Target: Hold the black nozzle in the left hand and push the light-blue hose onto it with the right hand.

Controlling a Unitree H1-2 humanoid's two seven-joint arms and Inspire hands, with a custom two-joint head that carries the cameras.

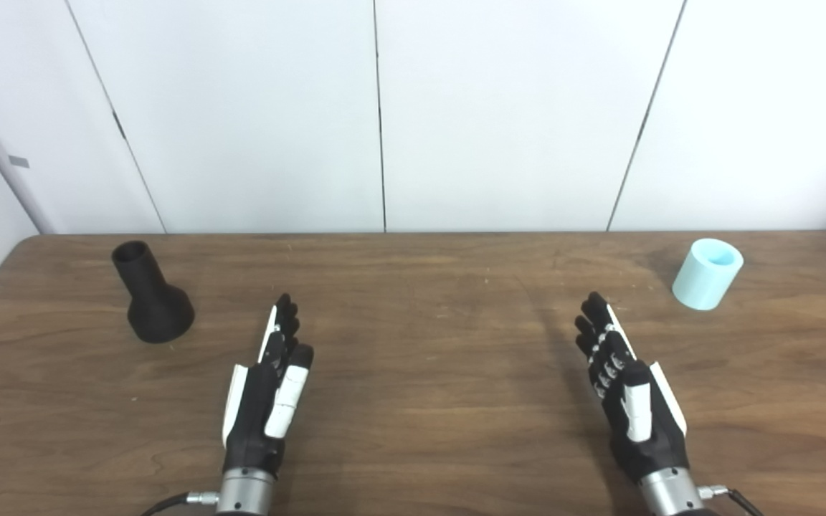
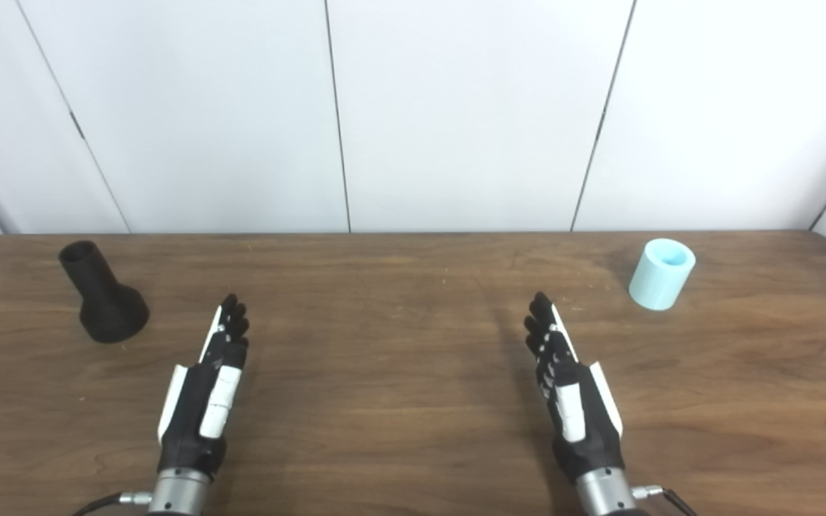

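Observation:
The black nozzle stands upright on its wide base at the far left of the wooden table, narrow open end up. The light-blue hose piece, a short open cylinder, stands at the far right. My left hand is open and empty, fingers straight, above the table to the right of and nearer than the nozzle. My right hand is open and empty, left of and nearer than the hose. Neither hand touches anything.
White wall panels rise straight behind the table's far edge. The table's rounded corners show at far left and far right.

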